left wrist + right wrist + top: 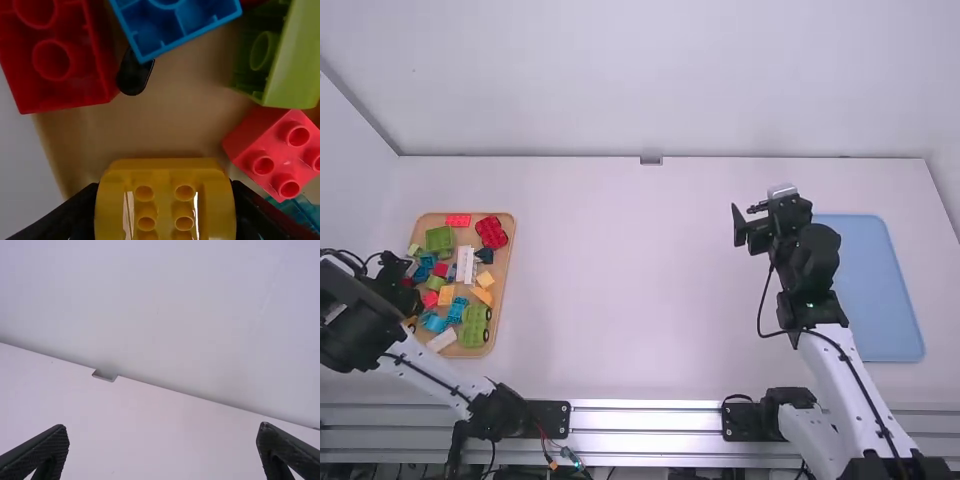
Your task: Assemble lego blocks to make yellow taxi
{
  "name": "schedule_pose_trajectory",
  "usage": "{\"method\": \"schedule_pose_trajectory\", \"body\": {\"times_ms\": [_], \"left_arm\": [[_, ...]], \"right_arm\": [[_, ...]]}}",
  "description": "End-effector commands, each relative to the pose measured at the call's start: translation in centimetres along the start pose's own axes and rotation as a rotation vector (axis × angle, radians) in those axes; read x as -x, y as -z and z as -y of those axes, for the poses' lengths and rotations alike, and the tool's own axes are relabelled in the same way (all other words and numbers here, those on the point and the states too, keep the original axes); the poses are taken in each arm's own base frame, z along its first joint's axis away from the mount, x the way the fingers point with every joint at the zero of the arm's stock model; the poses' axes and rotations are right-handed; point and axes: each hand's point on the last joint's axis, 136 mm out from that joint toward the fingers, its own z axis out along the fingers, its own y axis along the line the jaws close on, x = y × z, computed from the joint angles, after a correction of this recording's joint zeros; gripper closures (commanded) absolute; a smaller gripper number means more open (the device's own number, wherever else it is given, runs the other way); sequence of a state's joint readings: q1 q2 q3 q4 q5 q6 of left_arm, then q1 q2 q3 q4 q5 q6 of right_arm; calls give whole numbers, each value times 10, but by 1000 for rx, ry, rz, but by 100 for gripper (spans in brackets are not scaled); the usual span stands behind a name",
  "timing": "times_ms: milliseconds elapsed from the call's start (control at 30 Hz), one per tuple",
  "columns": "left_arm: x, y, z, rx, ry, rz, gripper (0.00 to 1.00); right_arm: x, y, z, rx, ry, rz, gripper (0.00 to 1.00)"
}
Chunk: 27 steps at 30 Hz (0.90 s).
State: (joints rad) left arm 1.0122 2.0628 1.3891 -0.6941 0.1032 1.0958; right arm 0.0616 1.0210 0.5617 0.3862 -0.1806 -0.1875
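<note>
1. Holding position over the left part of the wooden tray (508, 262), the left gripper (396, 284) has its fingers closed against both sides of a yellow block (165, 200). Whether that block touches the tray cannot be determined.
2. Inside the tray, near the held block, are noted a pinkish-red block (280, 150), a dark red block (55, 60), a blue block (175, 25) and a green block (295, 65).
3. At the tray's far end: a flat red piece (458, 220) and a larger red piece (491, 232).
4. At the tray's middle: a white piece (466, 265). At its near end: a green wheeled piece (474, 326).
5. The right gripper (744, 212) is well apart from the tray, to its right. Fingers stand wide apart, nothing between them.
6. A blue mat (880, 290) lies farther right of the tray, beyond the right gripper.
</note>
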Motion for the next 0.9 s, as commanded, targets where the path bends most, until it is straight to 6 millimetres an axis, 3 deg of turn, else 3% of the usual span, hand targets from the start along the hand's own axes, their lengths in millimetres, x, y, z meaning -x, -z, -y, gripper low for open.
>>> {"method": "schedule_pose_trajectory", "body": {"times_ms": [0,233,400,600,700,833,867], "left_arm": [[-1,-8,8,-32,3,-7,34],[-7,-8,3,-8,3,-47,43],[-2,-1,2,-6,-10,-56,56],[12,28,10,-43,-51,-120,64],[31,52,13,-41,-19,-130,83],[54,77,21,-40,11,-127,91],[65,84,25,-36,9,-123,97]], "right_arm": [[15,-1,1,1,3,30,1],[15,-1,1,1,3,30,1],[15,-1,1,1,3,30,1],[16,-1,1,1,4,31,1],[16,-1,1,0,4,34,1],[16,-1,1,0,4,34,1],[17,-1,1,-1,4,36,1]]}}
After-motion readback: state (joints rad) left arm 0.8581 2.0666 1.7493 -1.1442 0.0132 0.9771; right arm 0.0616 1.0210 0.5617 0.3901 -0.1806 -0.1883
